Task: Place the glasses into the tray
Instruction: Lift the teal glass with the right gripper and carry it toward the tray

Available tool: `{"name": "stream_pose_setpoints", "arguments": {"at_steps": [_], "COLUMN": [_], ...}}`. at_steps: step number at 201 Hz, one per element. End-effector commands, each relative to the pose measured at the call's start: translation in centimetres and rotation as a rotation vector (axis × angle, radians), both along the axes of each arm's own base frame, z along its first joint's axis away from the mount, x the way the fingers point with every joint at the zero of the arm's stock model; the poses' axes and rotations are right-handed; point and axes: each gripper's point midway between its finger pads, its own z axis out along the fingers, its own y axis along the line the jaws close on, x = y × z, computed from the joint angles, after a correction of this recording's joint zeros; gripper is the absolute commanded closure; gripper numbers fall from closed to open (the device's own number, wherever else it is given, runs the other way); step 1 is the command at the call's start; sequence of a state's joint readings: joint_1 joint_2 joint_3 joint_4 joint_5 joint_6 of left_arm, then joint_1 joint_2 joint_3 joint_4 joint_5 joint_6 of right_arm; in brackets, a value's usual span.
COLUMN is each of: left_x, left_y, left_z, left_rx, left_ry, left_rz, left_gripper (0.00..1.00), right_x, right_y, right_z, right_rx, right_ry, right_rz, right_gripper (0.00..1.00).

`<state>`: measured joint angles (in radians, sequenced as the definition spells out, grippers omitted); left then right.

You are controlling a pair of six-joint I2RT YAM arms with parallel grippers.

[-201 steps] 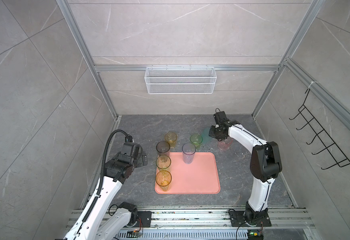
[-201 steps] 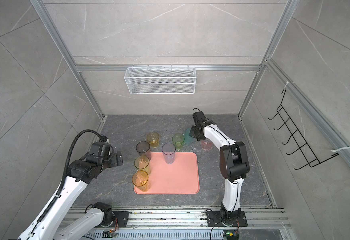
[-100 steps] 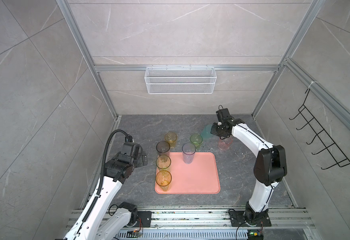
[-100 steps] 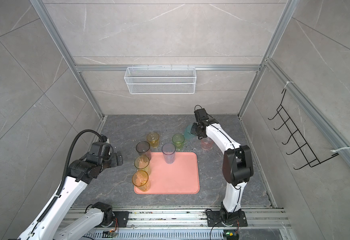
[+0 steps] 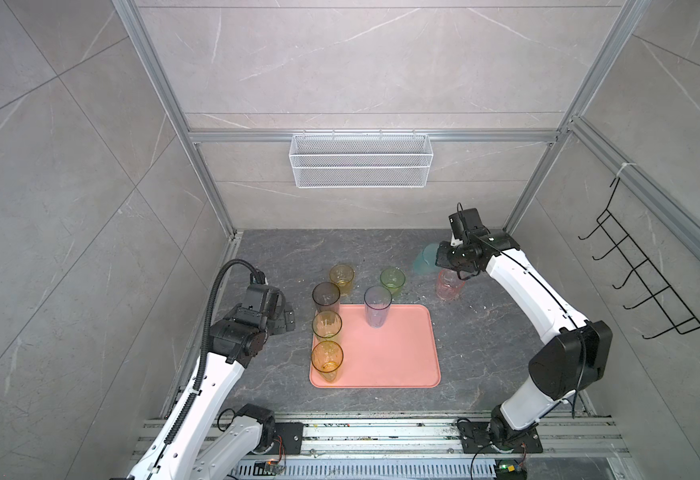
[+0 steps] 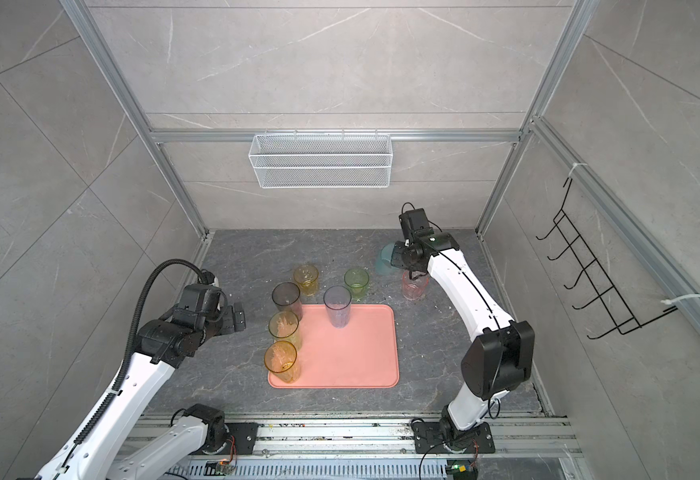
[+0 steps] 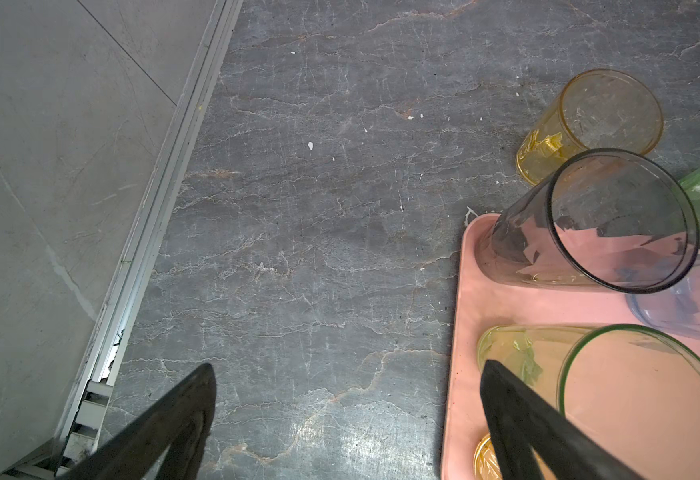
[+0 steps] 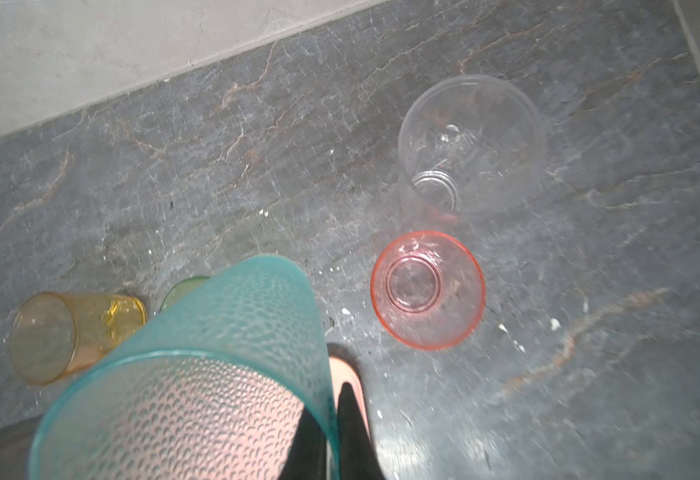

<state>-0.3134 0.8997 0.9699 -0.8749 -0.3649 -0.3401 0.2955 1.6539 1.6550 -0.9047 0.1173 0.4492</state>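
The salmon-pink tray (image 5: 398,357) (image 6: 356,357) lies mid-floor. Along its left edge stand smoky grey (image 5: 326,296), yellow-green (image 5: 326,326) and amber (image 5: 326,360) glasses, and a bluish glass (image 5: 377,306) stands at its back. Off the tray are a short yellow glass (image 5: 341,277), a green one (image 5: 392,280), a pink one (image 5: 449,286) (image 8: 427,289) and a clear one (image 8: 471,143). My right gripper (image 5: 440,257) (image 8: 331,403) is shut on the rim of a tilted teal glass (image 5: 424,259) (image 8: 215,357), held above the floor at the back right. My left gripper (image 5: 287,322) (image 7: 346,370) is open over bare floor, left of the tray.
A white wire basket (image 5: 360,165) hangs on the back wall and a black hook rack (image 5: 647,286) on the right wall. Aluminium frame rails (image 7: 153,232) run along the floor's edges. The right arm's elbow (image 5: 568,365) stands right of the tray.
My right gripper has carried the teal glass up and a little to the right, away from the green glass. The left arm has not moved.
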Motion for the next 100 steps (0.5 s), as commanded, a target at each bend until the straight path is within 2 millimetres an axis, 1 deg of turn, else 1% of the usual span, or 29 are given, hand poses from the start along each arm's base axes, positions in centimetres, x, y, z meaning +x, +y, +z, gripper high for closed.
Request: {"name": "stream_pose_setpoints", "arguments": {"at_steps": [1, 49, 75, 100], "left_x": [-0.2, -0.3, -0.3, -0.3], "left_y": [0.5, 0.5, 0.5, 0.5], "left_z": [0.7, 0.8, 0.9, 0.8], "left_rx": [0.002, -0.003, -0.005, -0.006], "left_ry": [-0.025, -0.031, -0.036, -0.033], "left_rz": [0.026, 0.025, 0.025, 0.024], "left_gripper": [0.01, 0.01, 0.01, 0.01], "right_x": [-3.6, -8.7, -10.9, -12.6], "right_y": [-0.4, 0.2, 1.5, 2.4], "right_z": [2.4, 2.7, 2.2, 1.3], "right_rx": [-0.079, -0.211, -0.227, -0.225], "right_ry": [0.030, 0.109, 0.130, 0.156], "right_rz": [0.056, 0.139, 0.191, 0.216], "right_gripper": [1.00, 1.00, 1.00, 1.00]}}
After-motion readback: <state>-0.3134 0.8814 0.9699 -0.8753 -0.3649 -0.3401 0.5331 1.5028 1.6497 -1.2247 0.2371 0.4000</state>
